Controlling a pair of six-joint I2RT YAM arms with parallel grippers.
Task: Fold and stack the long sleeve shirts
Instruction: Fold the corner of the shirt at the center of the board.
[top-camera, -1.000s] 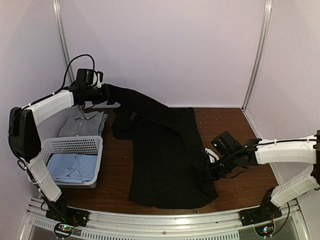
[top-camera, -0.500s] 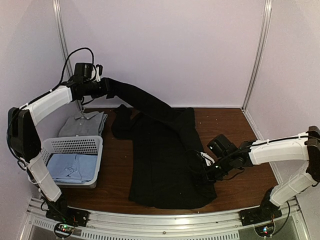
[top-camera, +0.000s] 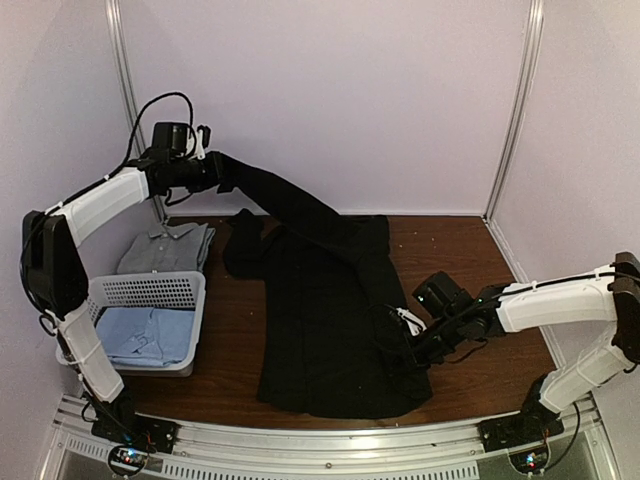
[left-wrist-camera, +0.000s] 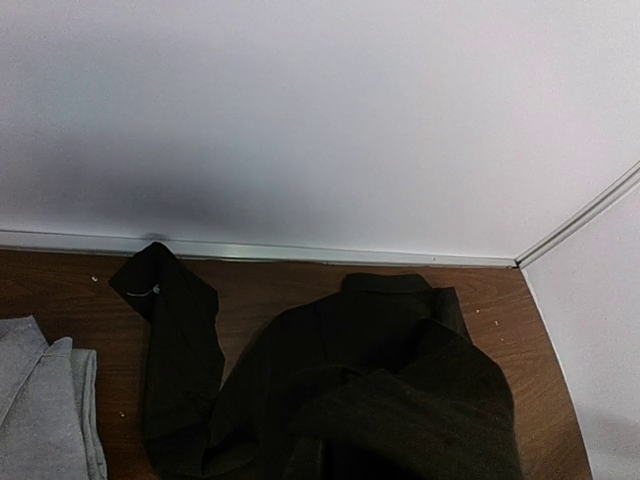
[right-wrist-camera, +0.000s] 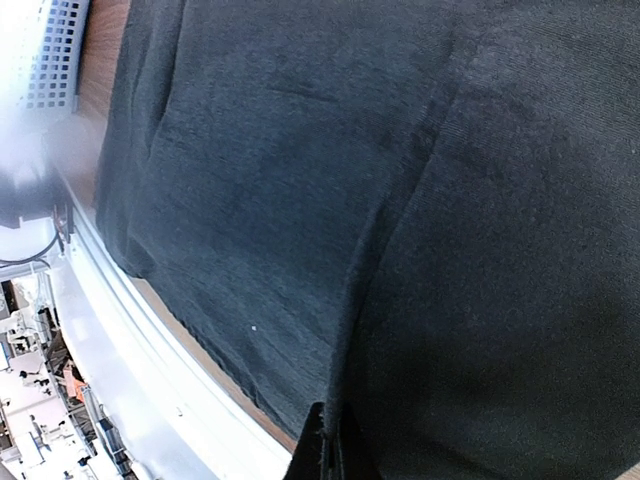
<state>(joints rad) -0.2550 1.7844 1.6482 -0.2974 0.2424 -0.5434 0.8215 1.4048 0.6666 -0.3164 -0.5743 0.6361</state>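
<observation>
The large black shirt (top-camera: 325, 310) lies spread on the wooden table, collar toward the back wall. My left gripper (top-camera: 214, 172) is high at the back left, shut on one black sleeve, which hangs taut down to the shirt. In the left wrist view the black shirt (left-wrist-camera: 380, 380) fills the bottom and hides my fingers. My right gripper (top-camera: 406, 336) is low at the shirt's right edge, shut on a fold of black cloth (right-wrist-camera: 480, 250); its fingertips (right-wrist-camera: 330, 452) pinch that fold. The grey shirt (top-camera: 165, 247) lies folded at the left. The light blue shirt (top-camera: 145, 335) lies in the basket.
The white lattice basket (top-camera: 150, 291) stands at the front left, just in front of the grey shirt, and its corner shows in the right wrist view (right-wrist-camera: 55, 50). The other black sleeve (left-wrist-camera: 180, 340) lies bunched beside the grey shirt (left-wrist-camera: 40, 400). Walls close in the back and sides.
My left gripper has lifted the sleeve a little higher and pulled it tauter. My right gripper has shifted slightly left over the shirt's right edge with the fold.
</observation>
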